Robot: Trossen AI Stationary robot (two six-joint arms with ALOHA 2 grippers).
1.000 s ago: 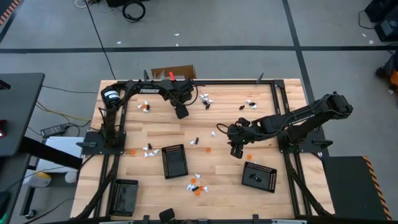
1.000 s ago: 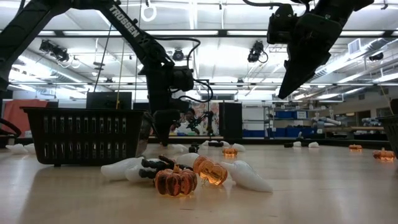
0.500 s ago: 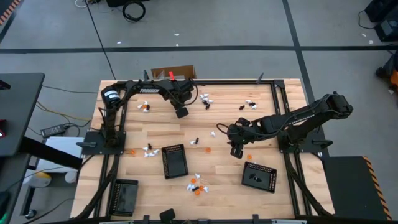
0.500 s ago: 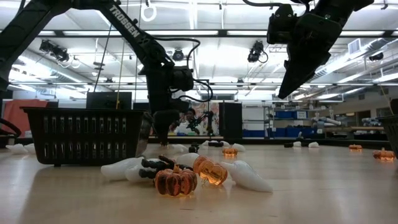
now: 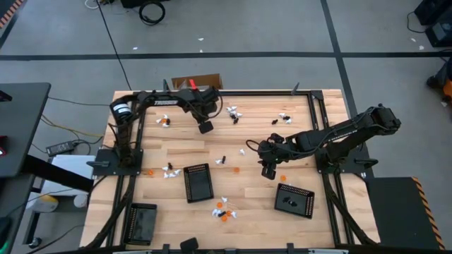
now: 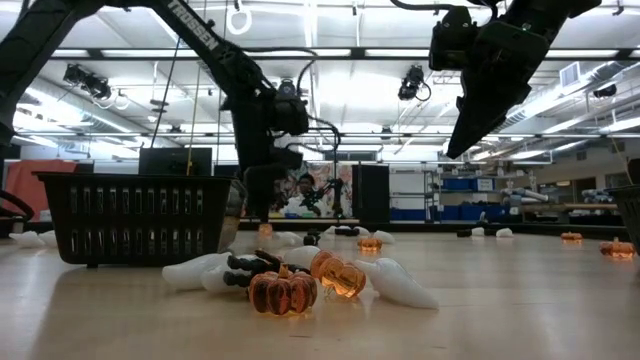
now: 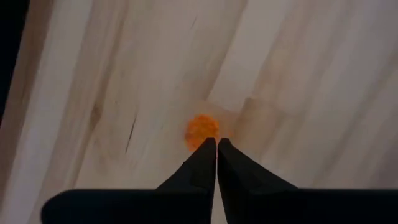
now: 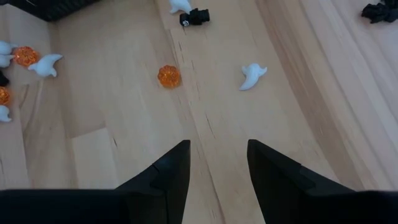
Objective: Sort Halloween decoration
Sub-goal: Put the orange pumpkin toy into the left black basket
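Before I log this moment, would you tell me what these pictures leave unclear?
- Left wrist view: the left gripper has its fingers together at a blurred orange piece; whether it is pinched or only touched is unclear.
- High view: the contents of the tray by the right gripper are too small to identify.
- Low view: the basket hides the table behind it.

Between my right gripper fingers the table lies bare; an orange pumpkin and white ghost sit ahead.
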